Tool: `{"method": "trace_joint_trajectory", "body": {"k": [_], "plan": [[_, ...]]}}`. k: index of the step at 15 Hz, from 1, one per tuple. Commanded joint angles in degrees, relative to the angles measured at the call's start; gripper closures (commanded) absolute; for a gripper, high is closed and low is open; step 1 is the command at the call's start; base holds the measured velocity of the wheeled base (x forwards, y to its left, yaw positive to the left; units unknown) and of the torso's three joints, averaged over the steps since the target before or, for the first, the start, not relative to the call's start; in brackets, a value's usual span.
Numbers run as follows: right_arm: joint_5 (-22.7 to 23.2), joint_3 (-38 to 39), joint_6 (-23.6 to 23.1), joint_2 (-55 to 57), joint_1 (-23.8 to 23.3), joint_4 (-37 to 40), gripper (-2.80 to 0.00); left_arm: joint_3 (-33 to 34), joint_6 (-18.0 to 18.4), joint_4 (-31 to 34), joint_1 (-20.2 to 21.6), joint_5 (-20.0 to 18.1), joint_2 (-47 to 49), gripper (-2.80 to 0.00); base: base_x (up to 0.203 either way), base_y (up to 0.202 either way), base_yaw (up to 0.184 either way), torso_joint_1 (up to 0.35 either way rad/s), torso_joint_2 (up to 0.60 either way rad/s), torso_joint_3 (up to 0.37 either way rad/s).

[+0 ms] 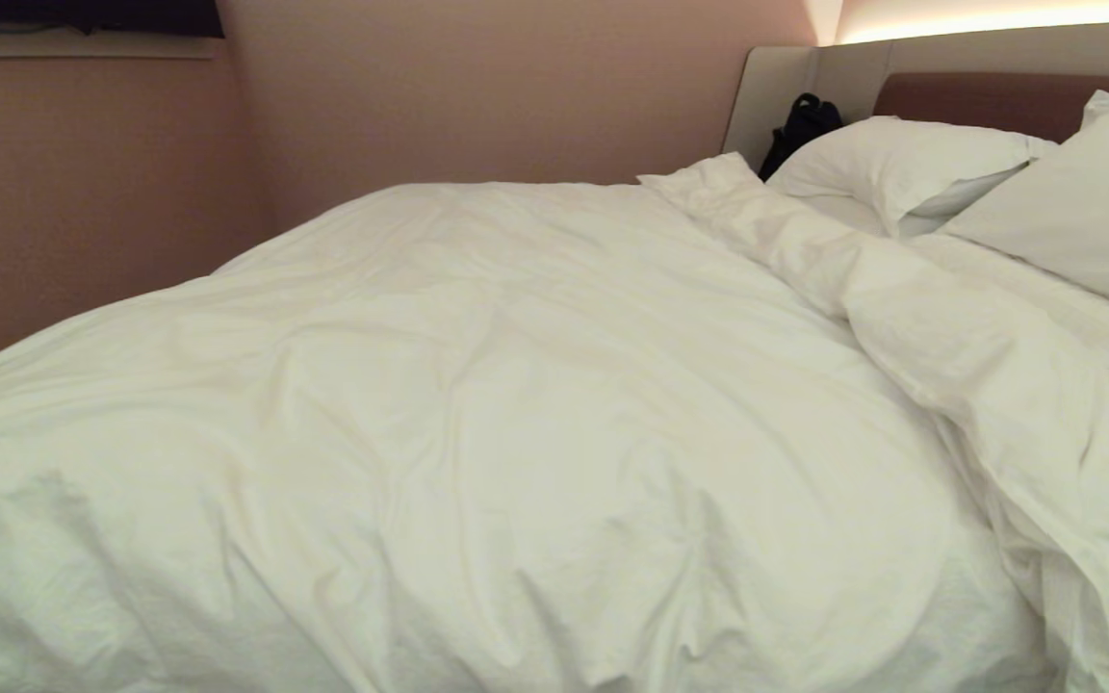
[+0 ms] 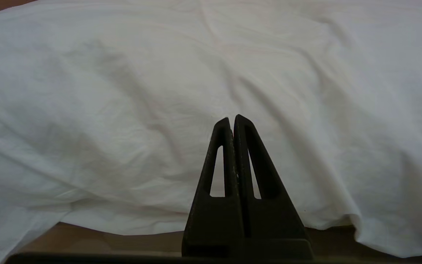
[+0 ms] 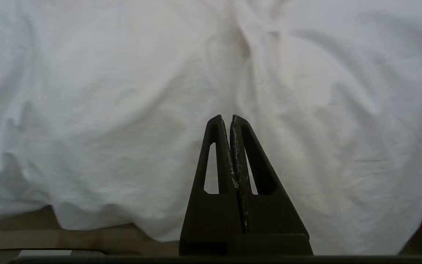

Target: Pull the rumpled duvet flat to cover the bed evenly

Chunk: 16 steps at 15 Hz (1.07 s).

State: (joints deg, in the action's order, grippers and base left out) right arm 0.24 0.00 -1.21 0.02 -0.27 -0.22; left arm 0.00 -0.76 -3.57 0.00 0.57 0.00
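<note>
The white duvet (image 1: 477, 423) lies puffy and creased over most of the bed, its top edge folded back in a thick roll (image 1: 863, 289) running diagonally below the pillows. The bed's beige and brown headboard (image 1: 988, 96) shows at the far right. Neither arm appears in the head view. My left gripper (image 2: 232, 119) is shut and empty, pointing at the duvet's hanging side (image 2: 159, 110). My right gripper (image 3: 225, 119) is likewise shut and empty, facing the duvet's draped edge (image 3: 123, 128). Neither touches the cloth.
Two white pillows (image 1: 901, 164) (image 1: 1084, 212) rest against the headboard. A dark bag (image 1: 800, 125) sits in the corner beside them. A pinkish wall (image 1: 92, 202) runs along the bed's far side. Brown base or floor (image 2: 123, 242) shows under the duvet's hem.
</note>
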Motion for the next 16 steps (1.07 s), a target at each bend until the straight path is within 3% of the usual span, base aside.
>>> {"method": "trace_joint_trajectory", "body": {"k": [1,16], "plan": [[0.0,0.0,0.0,0.0,0.0,0.0,0.00,0.0,0.0,0.0,0.0,0.0,0.0,0.00,0.000,0.201,0.003,-0.002,0.00,-0.007],[0.0,0.0,0.0,0.0,0.0,0.0,0.00,0.0,0.0,0.0,0.1,0.0,0.0,0.00,0.000,0.194,0.000,0.002,0.00,0.002]]}}
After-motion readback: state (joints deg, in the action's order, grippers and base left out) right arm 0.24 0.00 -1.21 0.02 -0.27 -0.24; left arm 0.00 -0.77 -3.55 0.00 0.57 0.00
